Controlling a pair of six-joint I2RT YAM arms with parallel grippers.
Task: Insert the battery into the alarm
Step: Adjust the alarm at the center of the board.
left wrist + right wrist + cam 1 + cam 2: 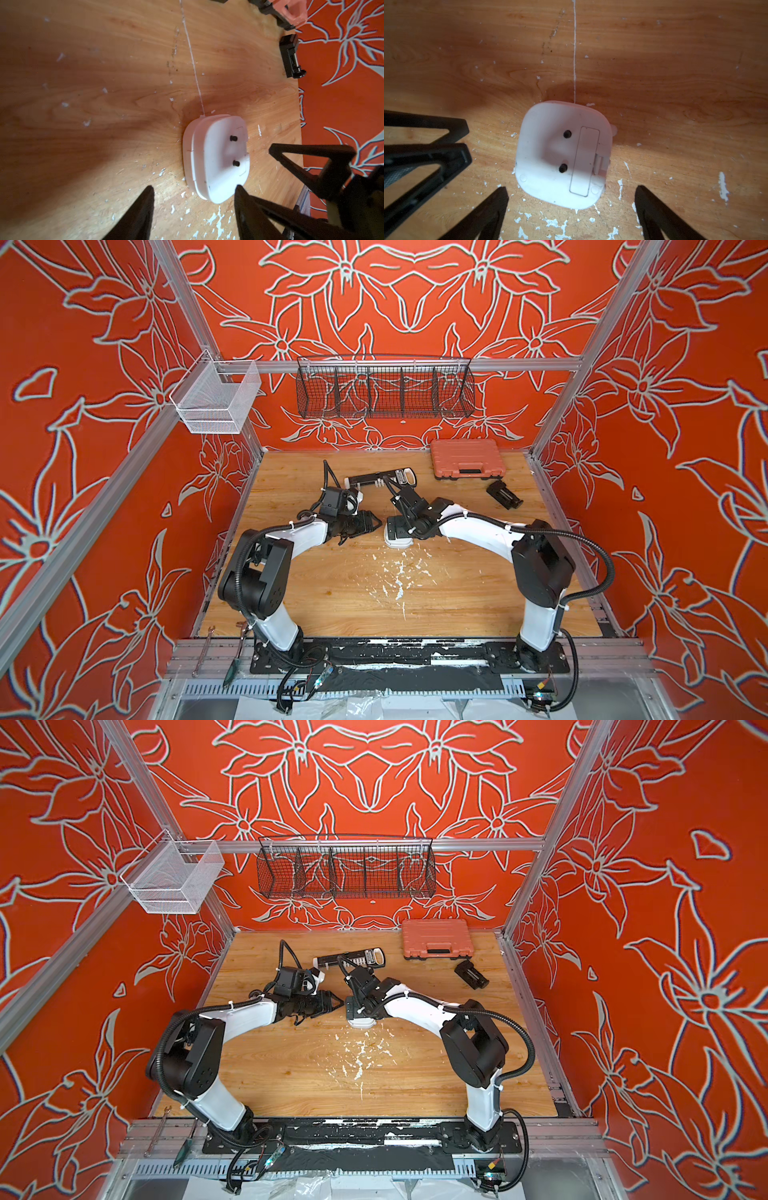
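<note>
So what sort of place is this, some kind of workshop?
Likely a robot test booth: a left arm and right arm mounted at a wooden table, boxed in by an aluminium frame and patterned orange walls.

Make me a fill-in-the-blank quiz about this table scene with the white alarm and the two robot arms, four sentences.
1. The alarm lies on the wooden table with its ____ side up.
2. That side carries ____ small black knobs.
3. The right end effector is ____, holding nothing.
4. The closed case at the table's far edge is ____ in colour.

Missing words: back; two; open; orange.
</note>
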